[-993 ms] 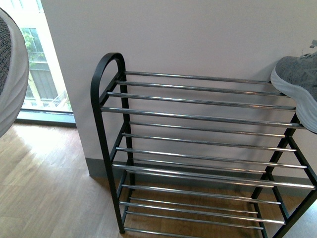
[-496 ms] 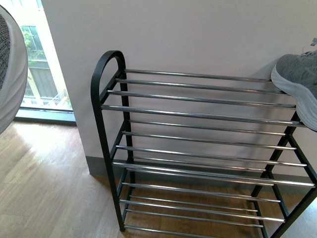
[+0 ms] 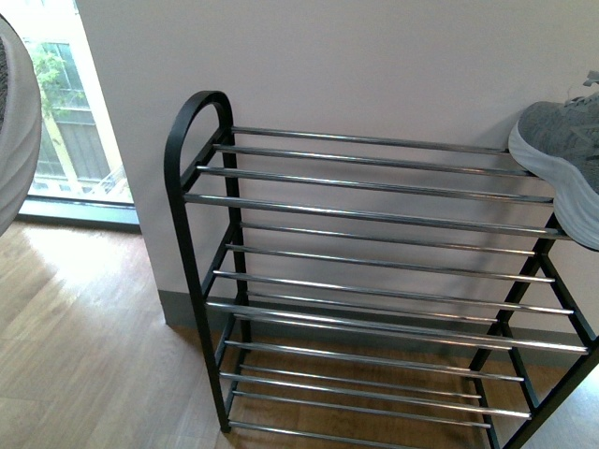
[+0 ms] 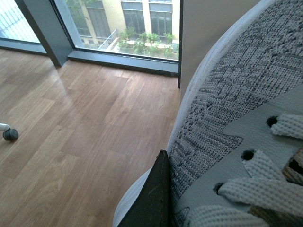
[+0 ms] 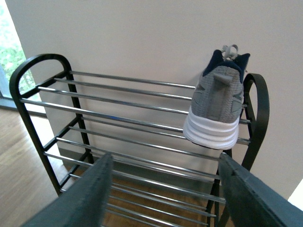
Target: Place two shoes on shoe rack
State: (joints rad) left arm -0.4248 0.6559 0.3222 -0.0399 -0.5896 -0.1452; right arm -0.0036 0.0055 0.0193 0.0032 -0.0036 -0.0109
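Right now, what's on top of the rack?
One grey sneaker, on the top tier of the shoe rack, right end, heel overhanging the front bar. Its toe is hidden.

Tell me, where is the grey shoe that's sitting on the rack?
The grey shoe sits on the shoe rack's top tier, at its right end in the front view, heel pointing away from the wall.

Bright daylight from the window [image 3: 75,140], glare on the wooden floor [image 3: 65,267], close shoe [image 3: 14,122] blurred.
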